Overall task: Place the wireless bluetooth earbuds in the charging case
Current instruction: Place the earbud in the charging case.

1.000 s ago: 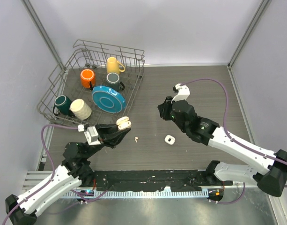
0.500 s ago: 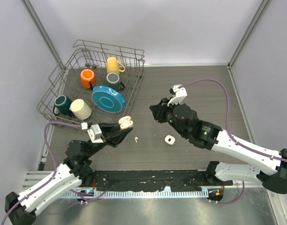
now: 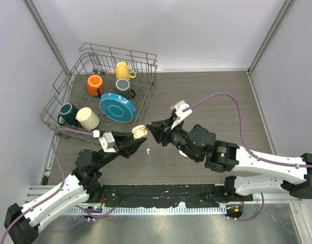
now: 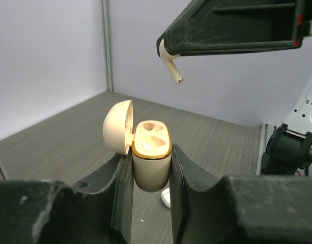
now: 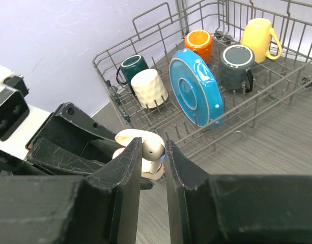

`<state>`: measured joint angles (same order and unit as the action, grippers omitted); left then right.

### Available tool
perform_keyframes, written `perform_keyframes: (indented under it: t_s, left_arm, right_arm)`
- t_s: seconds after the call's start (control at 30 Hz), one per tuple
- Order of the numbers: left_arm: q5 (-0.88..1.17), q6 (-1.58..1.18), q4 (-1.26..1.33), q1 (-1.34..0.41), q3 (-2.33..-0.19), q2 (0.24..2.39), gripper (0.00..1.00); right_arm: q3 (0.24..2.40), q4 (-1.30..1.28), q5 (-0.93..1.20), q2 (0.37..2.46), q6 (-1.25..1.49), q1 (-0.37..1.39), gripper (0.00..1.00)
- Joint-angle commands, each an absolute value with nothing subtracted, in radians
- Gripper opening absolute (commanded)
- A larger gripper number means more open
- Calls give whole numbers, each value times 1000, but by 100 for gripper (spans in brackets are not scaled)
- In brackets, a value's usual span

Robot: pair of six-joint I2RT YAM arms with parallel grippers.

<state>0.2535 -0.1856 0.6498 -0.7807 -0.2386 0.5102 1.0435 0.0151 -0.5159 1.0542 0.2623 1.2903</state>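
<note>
White earbud [image 4: 169, 57]: gripped by its head in the right pincer [image 3: 151, 127]. Its stem points down at a slight tilt. It is held in the air above the open case, a little off to one side and not touching it.
Charging case [image 4: 151, 152]: cream with a gold rim, its lid [image 4: 117, 127] hinged back. It is clamped upright in the left pincer [image 4: 150, 162] and raised off the surface [image 3: 211, 96]. Both sockets are seen to be vacant.
Left pincer: clenched on the case body below the rim, so the mouth is left unobstructed.
Right pincer: clenched on the earbud. Only the stem and part of the head are exposed beneath the fingers.
Loose earbud [image 3: 147, 150]: lying on the surface just below the two pincer tips, untouched by either arm.
Step in hand: an insertion is judged to be at the alignment stage. Nothing is seated in the case yet.
Next move: the stem should be brought directly over one socket and its tilt matched to the socket's axis. It can then be lowered until the head is seated, and only then released. The case should be held steady and level by the left arm.
Progress: judged early, since no socket is filled and at least one more earbud is left on the surface.
Dish rack [image 3: 61, 89]: well apart at the rear left, loaded with mugs [image 3: 95, 84] and a blue plate [image 3: 117, 107]. It is not involved in this step.
</note>
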Motion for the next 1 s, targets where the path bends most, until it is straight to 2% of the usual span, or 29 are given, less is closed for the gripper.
perform_keyframes:
  t_s: [0.0,0.97]
  left_arm:
    - [245,-199,729,-779,-250,520,0]
    - [304,-218,736,-781,-284,528,0]
  right_arm:
    - [1081,120,-563,1089,164,1333,1]
    - [1034,167,-561,1140,135,1348,1]
